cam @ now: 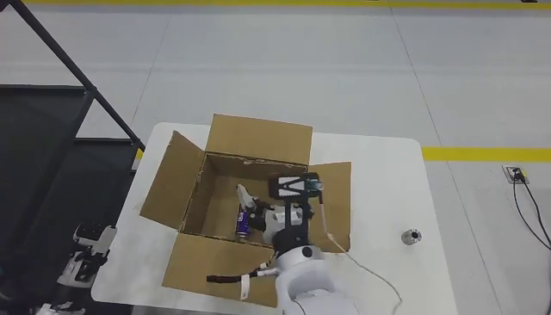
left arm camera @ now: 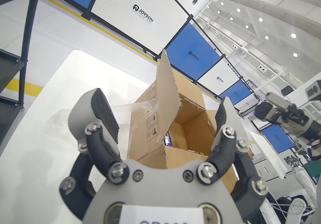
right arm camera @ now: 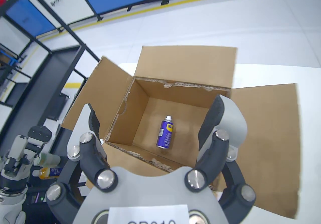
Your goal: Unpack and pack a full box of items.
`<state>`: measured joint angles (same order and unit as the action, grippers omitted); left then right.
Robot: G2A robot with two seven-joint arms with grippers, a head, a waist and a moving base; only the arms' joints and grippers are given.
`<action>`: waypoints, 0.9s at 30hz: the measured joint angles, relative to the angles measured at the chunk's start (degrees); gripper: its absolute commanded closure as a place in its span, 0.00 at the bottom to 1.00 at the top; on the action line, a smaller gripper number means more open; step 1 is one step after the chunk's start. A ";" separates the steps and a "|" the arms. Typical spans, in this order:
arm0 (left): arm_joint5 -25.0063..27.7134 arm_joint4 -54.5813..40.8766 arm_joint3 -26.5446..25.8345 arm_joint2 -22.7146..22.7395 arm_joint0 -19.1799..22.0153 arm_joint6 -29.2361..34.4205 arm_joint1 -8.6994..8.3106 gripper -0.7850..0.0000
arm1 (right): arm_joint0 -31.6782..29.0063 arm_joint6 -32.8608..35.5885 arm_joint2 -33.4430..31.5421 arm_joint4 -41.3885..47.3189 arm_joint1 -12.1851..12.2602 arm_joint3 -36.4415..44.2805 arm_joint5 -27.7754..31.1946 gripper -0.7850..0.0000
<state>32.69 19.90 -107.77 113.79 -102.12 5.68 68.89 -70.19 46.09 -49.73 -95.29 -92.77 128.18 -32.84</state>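
- The box [cam: 258, 138] stands on the table [cam: 379, 194] with its flaps [cam: 168, 186] folded outward. That leaves the mouth free for an arm to go straight down.
- One can [right arm camera: 165, 134] lies on its side on the box floor, nearer the robot's side, cap toward the far wall. It looks like the last item to lift out, so the unpacking seems close to done.
- The right gripper [right arm camera: 155, 107] hangs above the box mouth, aimed about level over the can, jaws spread wide and holding nothing. Its fingers stand to either side of the can's long axis, so closing would likely pinch the round body. That suits a descent once the gripper tips down.
- The left gripper [left arm camera: 161, 95] sits low by the table's edge, tilted up at the box's outer wall. Its jaws are also wide apart and empty. This is probably to keep it from crossing the right arm.
- Two bottles [right arm camera: 47, 164] lie close to the left arm, likely items already taken out. What they rest on is hard to make out.
- In the left wrist view a raised flap hides most of the box's inside, and only a sliver of blue shows.
- In the top view the right arm covers part of the box floor and near wall. In its own wrist view the gripper hides the near corners, so another small item there cannot be ruled out.
- A small metal piece [cam: 411, 236] sits on the table well apart from the box, too small to identify.
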 measured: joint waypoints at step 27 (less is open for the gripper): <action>-8.59 12.51 -5.92 -10.51 6.04 3.53 0.04 0.00 | -26.34 0.58 -48.91 27.26 7.00 -4.14 48.40 0.00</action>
<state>24.10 32.42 -113.69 103.28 -96.08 9.20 68.93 -96.54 46.67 -98.64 -68.03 -85.78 124.04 15.56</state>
